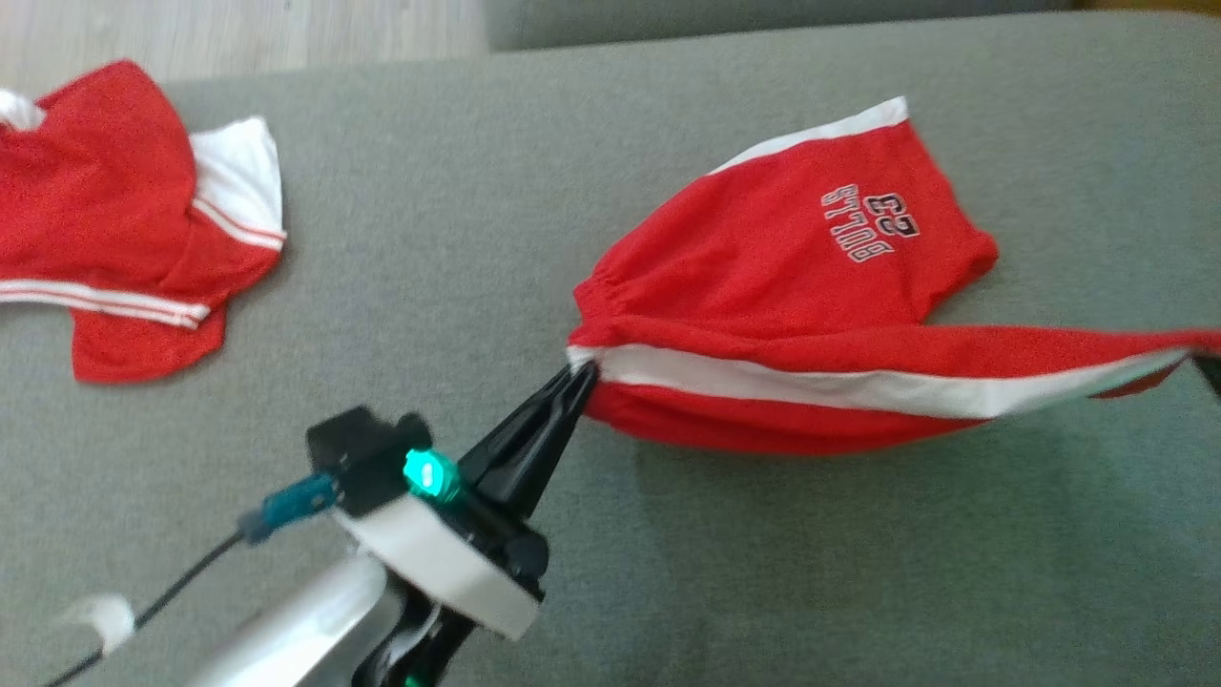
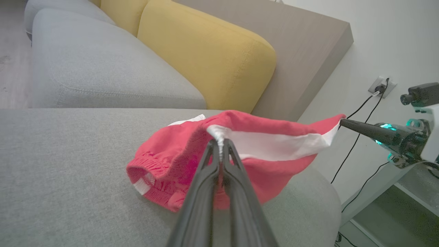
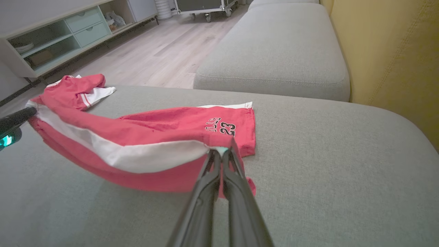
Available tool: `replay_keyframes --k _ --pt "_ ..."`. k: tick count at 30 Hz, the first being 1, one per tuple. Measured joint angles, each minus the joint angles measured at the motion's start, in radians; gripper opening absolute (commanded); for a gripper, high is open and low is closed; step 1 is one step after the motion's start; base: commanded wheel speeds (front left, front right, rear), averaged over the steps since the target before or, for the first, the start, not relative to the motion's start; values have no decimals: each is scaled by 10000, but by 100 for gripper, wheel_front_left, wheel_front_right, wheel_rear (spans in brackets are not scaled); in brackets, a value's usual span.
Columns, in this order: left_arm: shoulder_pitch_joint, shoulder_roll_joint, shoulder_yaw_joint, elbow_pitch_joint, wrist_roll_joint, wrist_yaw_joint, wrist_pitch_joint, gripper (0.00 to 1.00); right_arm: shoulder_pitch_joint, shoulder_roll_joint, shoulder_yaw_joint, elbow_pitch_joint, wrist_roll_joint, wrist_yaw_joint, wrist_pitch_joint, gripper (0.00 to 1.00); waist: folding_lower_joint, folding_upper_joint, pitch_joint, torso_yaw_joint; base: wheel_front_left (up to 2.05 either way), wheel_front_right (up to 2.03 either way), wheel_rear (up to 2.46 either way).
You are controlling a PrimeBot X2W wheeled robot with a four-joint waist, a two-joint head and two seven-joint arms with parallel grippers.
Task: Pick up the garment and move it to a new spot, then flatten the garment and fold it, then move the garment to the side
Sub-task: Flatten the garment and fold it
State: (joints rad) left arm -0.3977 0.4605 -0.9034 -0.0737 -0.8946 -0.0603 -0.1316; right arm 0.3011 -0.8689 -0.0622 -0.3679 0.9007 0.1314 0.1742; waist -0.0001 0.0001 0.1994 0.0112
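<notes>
Shorts on couch, shirt leftward

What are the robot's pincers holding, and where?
Both hold the red shorts, one at each end of the white stripe: the left pincer at the waistband end, the right pincer at the leg-hem end.

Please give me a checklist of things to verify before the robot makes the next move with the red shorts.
1. The left gripper is shut on the waistband end of the red shorts with a white side stripe: ok.
2. The right gripper is shut on the hem end: ok.
3. The white stripe is stretched between them: ok.
4. Shorts wholly off the grey sofa cushion: not ok, the printed leg lies on it.
5. The second red and white garment lies apart: ok.
6. Layers pinched in each grip: cannot tell.
</notes>
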Motion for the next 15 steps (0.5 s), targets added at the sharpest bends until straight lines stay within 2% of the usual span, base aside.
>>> replay_keyframes --k 5,7,15 --pt "-797 -385 -63 238 0 0 445 0 -1397 -299 414 658 274 0 314 0 3 0 487 239 0 0 0" --pt "-1204 -660 -44 500 0 174 527 0 -2275 -454 709 1041 477 0 499 0 2 0 739 374 0 0 0" --pt "-1893 -1043 82 1275 -2 339 667 0 -5542 -966 2529 2723 1252 0 1141 0 3 0 1668 842 0 0 0"
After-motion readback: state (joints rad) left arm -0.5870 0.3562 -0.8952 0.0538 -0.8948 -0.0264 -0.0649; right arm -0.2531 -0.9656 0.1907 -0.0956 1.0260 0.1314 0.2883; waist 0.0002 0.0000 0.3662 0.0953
